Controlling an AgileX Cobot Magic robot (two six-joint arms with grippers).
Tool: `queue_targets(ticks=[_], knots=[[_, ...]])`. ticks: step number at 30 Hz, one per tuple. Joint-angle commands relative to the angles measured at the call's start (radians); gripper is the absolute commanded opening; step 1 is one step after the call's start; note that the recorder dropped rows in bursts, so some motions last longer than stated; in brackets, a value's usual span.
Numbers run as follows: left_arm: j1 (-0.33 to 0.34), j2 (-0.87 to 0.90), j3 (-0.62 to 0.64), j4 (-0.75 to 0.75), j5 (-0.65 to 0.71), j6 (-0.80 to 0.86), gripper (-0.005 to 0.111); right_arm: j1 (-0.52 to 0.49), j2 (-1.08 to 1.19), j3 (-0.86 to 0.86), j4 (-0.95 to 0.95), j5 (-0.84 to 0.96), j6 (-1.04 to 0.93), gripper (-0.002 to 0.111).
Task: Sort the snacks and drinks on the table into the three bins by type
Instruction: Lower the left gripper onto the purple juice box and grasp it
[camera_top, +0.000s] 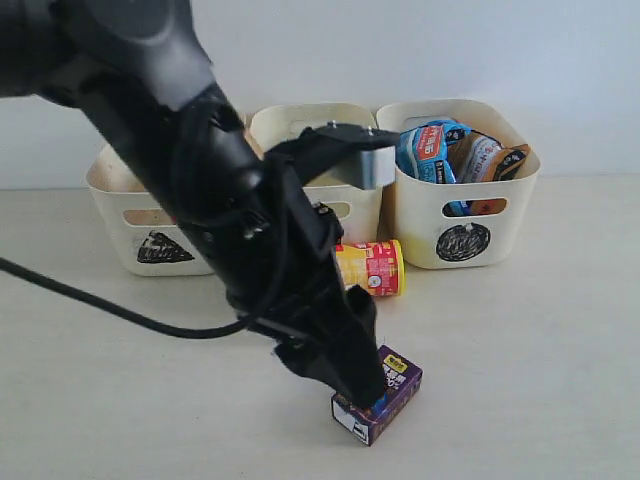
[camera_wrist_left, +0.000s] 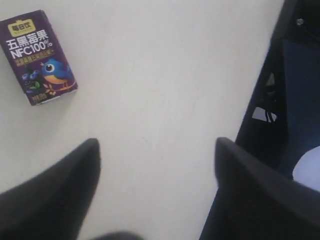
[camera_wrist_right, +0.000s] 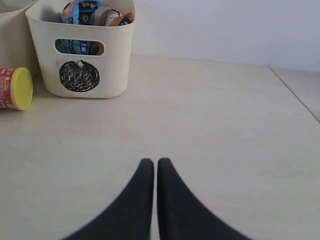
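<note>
Lying flat, purple carton beyond spread left jaws, not between them.

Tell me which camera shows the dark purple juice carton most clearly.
The left wrist view: the dark purple juice carton lies flat, its whole printed face clear. The exterior view shows it partly hidden behind the left arm. The right wrist view misses it.

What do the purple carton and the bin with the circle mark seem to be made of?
Carton: probably coated paperboard with a slight gloss. It has sharp folded edges and flat printed faces.
Bin: probably moulded plastic, cream in colour, smooth and satin. It has rounded corners, a thick rim and a cut slot handle.
</note>
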Motion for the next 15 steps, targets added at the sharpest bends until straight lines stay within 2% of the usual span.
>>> queue_targets(ticks=[1,8,15], knots=[[-0.005,0.11,-0.053,0.013,-0.038,-0.096,0.078,-0.003,-0.007,0.0,-0.008,-0.012,0.005,0.0],[-0.005,0.256,-0.175,0.111,-0.097,-0.282,0.078,-0.003,-0.007,0.0,-0.008,-0.002,0.005,0.0],[-0.005,0.365,-0.247,0.197,-0.147,-0.292,0.079,-0.003,-0.007,0.0,-0.008,-0.002,0.005,0.0]])
